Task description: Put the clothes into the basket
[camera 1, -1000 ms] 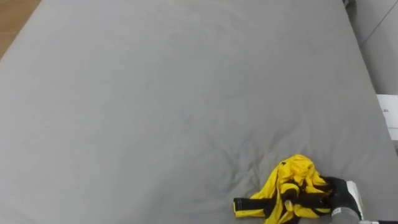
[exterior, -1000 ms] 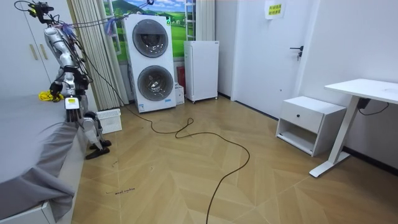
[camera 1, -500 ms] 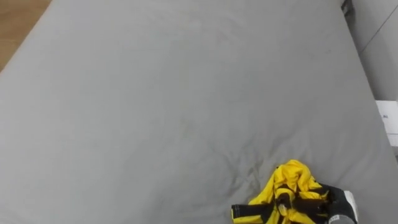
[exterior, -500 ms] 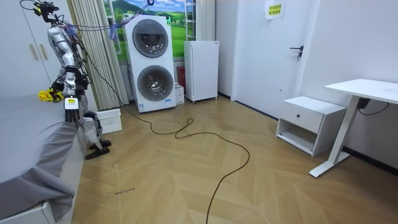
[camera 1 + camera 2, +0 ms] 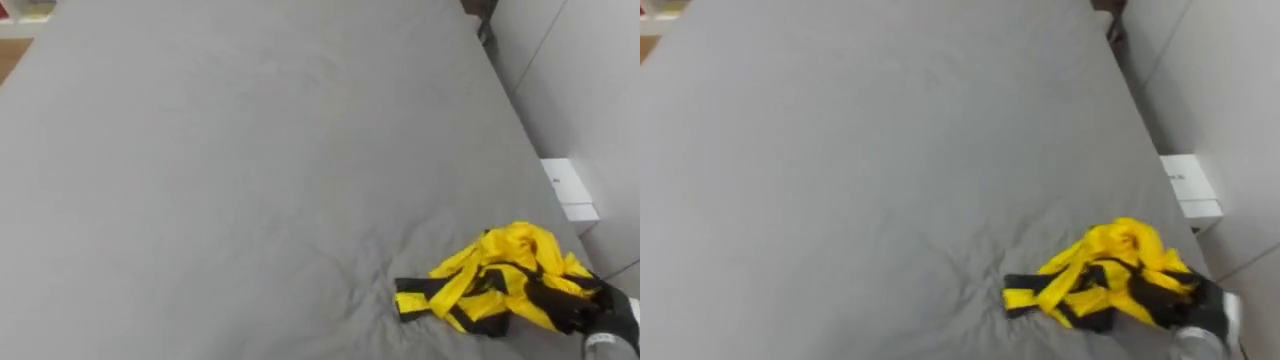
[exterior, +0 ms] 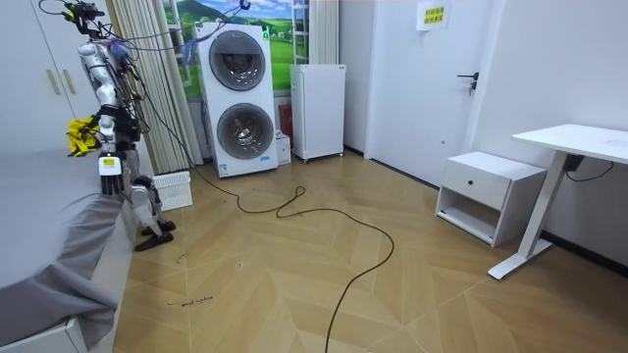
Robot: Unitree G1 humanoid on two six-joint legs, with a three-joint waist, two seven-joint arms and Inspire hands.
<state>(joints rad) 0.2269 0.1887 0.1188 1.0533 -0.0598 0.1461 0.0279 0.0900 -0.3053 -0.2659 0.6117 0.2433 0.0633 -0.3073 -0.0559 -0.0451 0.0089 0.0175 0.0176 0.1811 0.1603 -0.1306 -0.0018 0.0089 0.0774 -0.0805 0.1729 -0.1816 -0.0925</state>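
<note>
A crumpled yellow and black garment [image 5: 510, 280] hangs just above the grey bed sheet [image 5: 250, 180] near the bed's right edge. My right hand [image 5: 608, 318] is shut on its right end, and a yellow strap trails left from it. In the room view I stand at the bed's side and the garment [image 6: 78, 134] is at about waist height. My left hand [image 6: 110, 169] hangs open by my side. A white slatted basket [image 6: 175, 189] stands on the floor behind me.
A white box [image 5: 566, 190] lies beyond the bed's right edge, by the wall. A stacked washer and dryer [image 6: 240, 98] and a dark cable on the wooden floor [image 6: 324, 211] are behind me. The sheet drapes over the bed's corner [image 6: 88, 245].
My right hand has raised the yellow garment off the sheet, from bed level to slightly above it in the room view. The eye views have shifted, so the camera moved.
</note>
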